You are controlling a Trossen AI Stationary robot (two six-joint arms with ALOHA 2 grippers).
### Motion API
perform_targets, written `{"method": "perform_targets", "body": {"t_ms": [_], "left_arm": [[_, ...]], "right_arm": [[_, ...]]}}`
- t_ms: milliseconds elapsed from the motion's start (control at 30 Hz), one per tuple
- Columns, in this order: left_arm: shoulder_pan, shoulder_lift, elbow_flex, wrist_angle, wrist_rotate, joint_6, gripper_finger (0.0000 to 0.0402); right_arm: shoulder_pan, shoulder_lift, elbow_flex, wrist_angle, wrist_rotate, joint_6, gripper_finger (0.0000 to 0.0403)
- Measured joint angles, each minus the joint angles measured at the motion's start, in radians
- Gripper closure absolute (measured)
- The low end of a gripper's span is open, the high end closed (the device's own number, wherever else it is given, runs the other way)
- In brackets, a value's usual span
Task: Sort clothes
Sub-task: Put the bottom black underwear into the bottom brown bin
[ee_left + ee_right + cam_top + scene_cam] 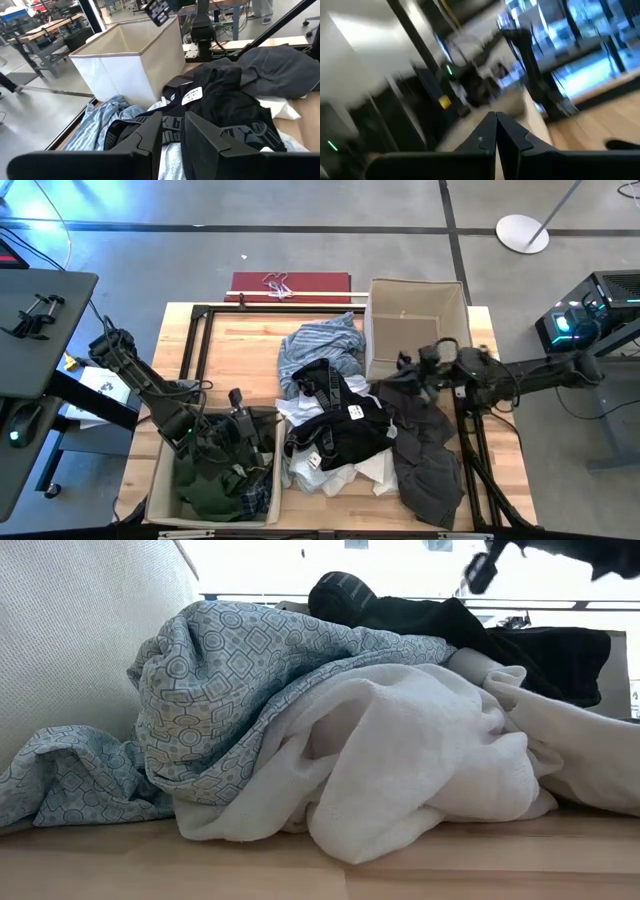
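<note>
Two arms, high view: the clothes pile (335,415) in mid-table serves as landmark; both arms flank it.
Left gripper, high view: the left gripper (243,423) hangs over the near beige box (160,490) just left of the pile, above the dark green top (215,485) and a corner of the plaid shirt (255,498) already in it.
Right gripper, high view: the right gripper (408,366) sits at the pile's right edge, beside the far box (415,305), above the charcoal grey piece (430,455).
Pile layout, high view: light blue shirt (320,345) on the far side, a black garment (335,415) on top, white pieces (350,475) on the near side.
Low view: blue patterned fabric (250,670) drapes over a white piece (400,760), black cloth behind; one arm shows only as a dark shape at the upper corner.
Left wrist view: left fingers (150,137) stand slightly apart, most likely with something gripped between them; the black garment lies straight ahead, its waistband running across the line of the fingers.
Right wrist view: right fingers (485,137) pressed together, clenched on nothing visible; the view points off into the room.
Judgement: the left arm is better aimed at the black garment; the right is nearer the charcoal piece.
</note>
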State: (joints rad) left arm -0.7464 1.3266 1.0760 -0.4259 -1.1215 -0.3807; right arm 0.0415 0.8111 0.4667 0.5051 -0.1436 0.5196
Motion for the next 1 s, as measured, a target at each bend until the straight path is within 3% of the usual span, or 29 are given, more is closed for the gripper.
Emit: {"method": "perform_targets", "body": {"t_ms": [133, 267, 467, 633, 800, 900, 1000], "left_arm": [[0.011, 0.0, 0.0, -0.006, 0.003, -0.008, 0.0328], [0.014, 0.0, 0.0, -0.031, 0.004, -0.032, 0.0328], [0.014, 0.0, 0.0, -0.086, 0.013, -0.107, 0.0328], [0.014, 0.0, 0.0, -0.095, 0.013, -0.142, 0.0328], [0.014, 0.0, 0.0, -0.095, 0.012, -0.167, 0.0328], [0.014, 0.0, 0.0, -0.094, 0.012, -0.191, 0.0328], [0.014, 0.006, 0.0, -0.092, 0.012, -0.21, 0.0328]], "right_arm": [[0.057, 0.113, 0.235, -0.427, 0.042, -0.158, 0.0378], [0.11, 0.259, 0.435, -0.748, 0.102, -0.241, 0.0319], [0.224, 0.483, 0.634, -1.021, 0.113, -0.343, 0.0224], [0.286, 0.637, 0.686, -1.11, 0.221, -0.405, 0.0194], [0.29, 0.764, 0.683, -1.124, 0.293, -0.412, 0.0216], [0.293, 0.829, 0.683, -1.124, 0.293, -0.408, 0.0276], [0.296, 0.87, 0.687, -1.127, 0.292, -0.39, 0.0365]]}}
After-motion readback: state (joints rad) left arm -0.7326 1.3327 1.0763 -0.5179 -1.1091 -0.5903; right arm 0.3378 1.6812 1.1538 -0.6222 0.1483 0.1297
